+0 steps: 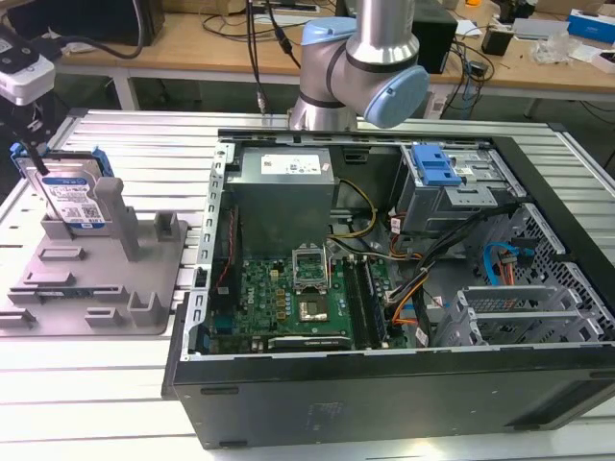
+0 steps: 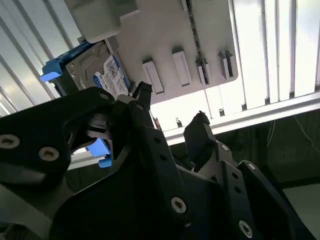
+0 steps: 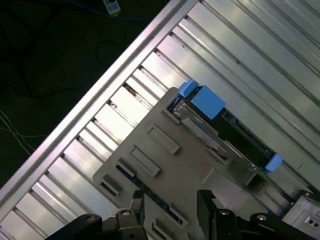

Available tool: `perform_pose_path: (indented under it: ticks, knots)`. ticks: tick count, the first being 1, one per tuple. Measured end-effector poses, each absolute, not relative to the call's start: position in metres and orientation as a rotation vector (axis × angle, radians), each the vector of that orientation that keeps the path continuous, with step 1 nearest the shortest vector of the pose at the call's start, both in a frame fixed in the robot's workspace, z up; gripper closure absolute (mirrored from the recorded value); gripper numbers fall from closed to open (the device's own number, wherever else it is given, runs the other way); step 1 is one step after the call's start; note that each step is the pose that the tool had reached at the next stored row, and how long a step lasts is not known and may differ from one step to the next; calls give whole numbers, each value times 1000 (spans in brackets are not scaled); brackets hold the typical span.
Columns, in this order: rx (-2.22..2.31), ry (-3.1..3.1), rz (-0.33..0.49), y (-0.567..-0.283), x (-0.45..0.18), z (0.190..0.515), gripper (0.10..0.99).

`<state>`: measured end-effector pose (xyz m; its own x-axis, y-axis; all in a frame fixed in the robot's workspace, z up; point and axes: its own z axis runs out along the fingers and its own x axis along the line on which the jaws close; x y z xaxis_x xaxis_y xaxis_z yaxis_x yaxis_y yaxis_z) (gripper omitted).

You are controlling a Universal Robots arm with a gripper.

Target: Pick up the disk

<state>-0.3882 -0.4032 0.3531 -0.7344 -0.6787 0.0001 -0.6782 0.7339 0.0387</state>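
While disk [image 1: 70,192] stands upright (label [image 1: 83,207] in exterior view), fingers [image 2: 150,135] spread

Cannot make out any wording or numbers. Fine print on the white-and-blue label of the disk [image 1: 75,200], too small to read in the exterior view or the second wrist view. Same for the white sticker on the power supply [image 1: 288,165].

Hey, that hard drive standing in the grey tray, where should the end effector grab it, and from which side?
Probably the disk by its exposed top edge, pinched across its two flat faces, coming straight down. It stands on edge in the fixture tray, whose posts cover its lower part. The open end effector hangs close above.
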Motion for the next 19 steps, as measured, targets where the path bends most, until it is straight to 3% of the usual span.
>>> perform_pose_path:
  ticks: [1, 19]
  knots:
    - [1167, -2900, -56, -403, -388, 353, 545]
    - [1628, -2663, -51, -403, -388, 353, 545]
